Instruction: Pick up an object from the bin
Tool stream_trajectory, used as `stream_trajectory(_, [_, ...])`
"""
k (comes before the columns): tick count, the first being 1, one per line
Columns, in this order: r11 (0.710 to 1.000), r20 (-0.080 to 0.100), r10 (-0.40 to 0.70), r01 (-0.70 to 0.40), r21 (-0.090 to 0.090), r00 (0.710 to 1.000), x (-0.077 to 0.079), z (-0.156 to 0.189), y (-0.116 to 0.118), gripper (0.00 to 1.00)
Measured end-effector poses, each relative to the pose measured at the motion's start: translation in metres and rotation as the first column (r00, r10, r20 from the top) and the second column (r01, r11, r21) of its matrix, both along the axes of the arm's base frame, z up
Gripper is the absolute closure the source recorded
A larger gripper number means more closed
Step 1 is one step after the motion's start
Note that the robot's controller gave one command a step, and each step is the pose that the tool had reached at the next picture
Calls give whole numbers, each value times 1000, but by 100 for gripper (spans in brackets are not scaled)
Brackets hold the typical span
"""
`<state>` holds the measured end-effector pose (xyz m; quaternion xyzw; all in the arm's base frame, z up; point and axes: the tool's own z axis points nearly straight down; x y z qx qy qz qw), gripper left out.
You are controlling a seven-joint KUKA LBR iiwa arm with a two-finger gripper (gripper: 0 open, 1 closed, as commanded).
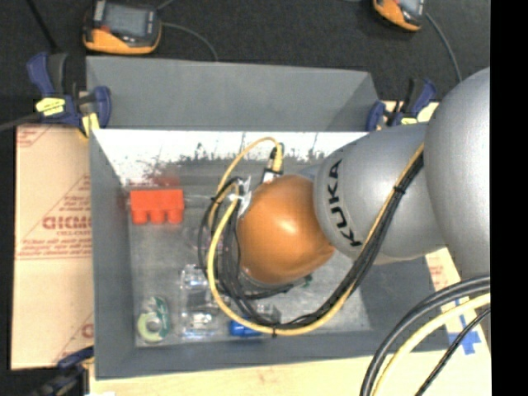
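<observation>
1. The grey bin (pixel 109 254) has sloping walls, and its back wall is speckled with dark marks along the top.
2. The silver arm (pixel 388 196) reaches in from the right and bends down over the middle of the bin floor.
3. A rounded orange cover (pixel 276 233) on its wrist sits over the centre of the bin, ringed by a yellow cable (pixel 215 250) and dark cables that loop round its left and front sides.
4. The tool (pixel 256 297) is down under that cover, just above the floor a little in front of centre. Only dark parts of it show, so I cannot tell whether it is wide or narrow, or whether it holds anything.
5. Nearest to the tool are some clear plastic pieces (pixel 196 291), lying just to its left on the front half of the floor and partly behind the cable loop.
6. A small blue thing (pixel 244 330) lies close in front of the tool, against the front wall, with the yellow cable crossing just beside it.
7. I cannot tell which of these two the tool is over.
8. A green-and-white ring (pixel 153 324) lies flat near the front left corner, beside the clear pieces.
9. An orange-red block (pixel 156 206), with three rounded lobes along its front edge, lies at the left rear of the floor, well apart from the tool.
</observation>
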<state>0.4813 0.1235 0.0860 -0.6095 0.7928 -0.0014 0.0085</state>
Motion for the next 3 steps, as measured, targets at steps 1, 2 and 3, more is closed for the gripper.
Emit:
stream_trajectory(1, [967,-12,255,-255,-8,967,-1,14,22,0])
stream_trajectory(2, [967,-4,254,-254,0,967,0,18,27,100])
stream_trajectory(3, [966,-9,259,-259,-8,966,6,116,17,100])
